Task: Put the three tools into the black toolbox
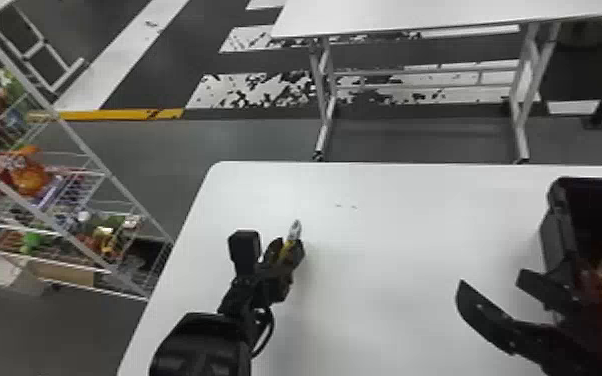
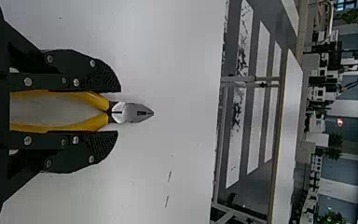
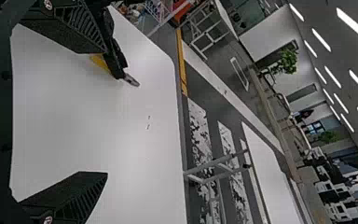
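Yellow-handled pliers (image 2: 121, 112) sit clamped between the left gripper's (image 1: 287, 247) 2 fingers (image 2: 86, 70).

bright | ceiling strip lights (image 3: 355, 26) lit | soft sheen on tabletop (image 1: 390, 220)

Up close, a white surface (image 1: 390, 250) with a round corner and a few tiny dark marks (image 1: 346, 206). Past it, another white table (image 1: 440, 15) on metal legs (image 1: 520, 100). Over on the left, a wire shelf rack (image 1: 110, 173) with bright packets (image 1: 27, 172), some red, some orange. Down low, grey floor (image 1: 165, 145) with fat white stripes (image 1: 137, 45), black patches on some, and a yellow line (image 1: 120, 114). In the wrist views, farther back, a white wall (image 3: 279, 35), blue-grey wall panels (image 2: 342, 168), and leafy green plants (image 3: 287, 59). Up high, a grey ceiling (image 3: 335, 51) with rows of long bright lights (image 3: 355, 25).
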Controlling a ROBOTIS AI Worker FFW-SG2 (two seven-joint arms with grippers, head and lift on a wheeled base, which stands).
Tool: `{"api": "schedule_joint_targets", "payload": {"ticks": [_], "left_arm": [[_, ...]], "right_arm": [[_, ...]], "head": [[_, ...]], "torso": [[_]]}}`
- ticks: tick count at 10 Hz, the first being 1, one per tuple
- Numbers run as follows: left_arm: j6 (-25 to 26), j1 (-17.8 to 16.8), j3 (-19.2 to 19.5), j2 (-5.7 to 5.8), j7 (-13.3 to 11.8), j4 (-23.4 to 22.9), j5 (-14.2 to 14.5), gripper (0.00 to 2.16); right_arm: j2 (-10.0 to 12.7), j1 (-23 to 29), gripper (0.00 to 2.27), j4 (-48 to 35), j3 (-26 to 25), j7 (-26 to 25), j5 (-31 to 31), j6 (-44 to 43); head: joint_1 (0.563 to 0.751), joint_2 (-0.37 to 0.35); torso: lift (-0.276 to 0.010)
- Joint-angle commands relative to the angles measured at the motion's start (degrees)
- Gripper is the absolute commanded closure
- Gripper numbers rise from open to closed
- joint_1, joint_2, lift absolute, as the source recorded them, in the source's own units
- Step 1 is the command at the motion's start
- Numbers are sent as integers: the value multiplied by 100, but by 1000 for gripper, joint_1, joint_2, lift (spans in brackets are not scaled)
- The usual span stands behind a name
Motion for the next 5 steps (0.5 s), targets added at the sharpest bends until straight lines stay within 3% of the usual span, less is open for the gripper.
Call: {"api": "schedule_joint_targets", "payload": {"ticks": [1,5], "left_arm": [[274,215,19,-19,7,-568,25,1386],[626,708,37,8,227,-1825,17,1382]], "right_arm": [[7,-9,63,0,18,-17,9,0],[16,-52,63,18,88,-87,114,0]], "head": [[695,263],[695,242]], "torso": [[-51],[-51]]}}
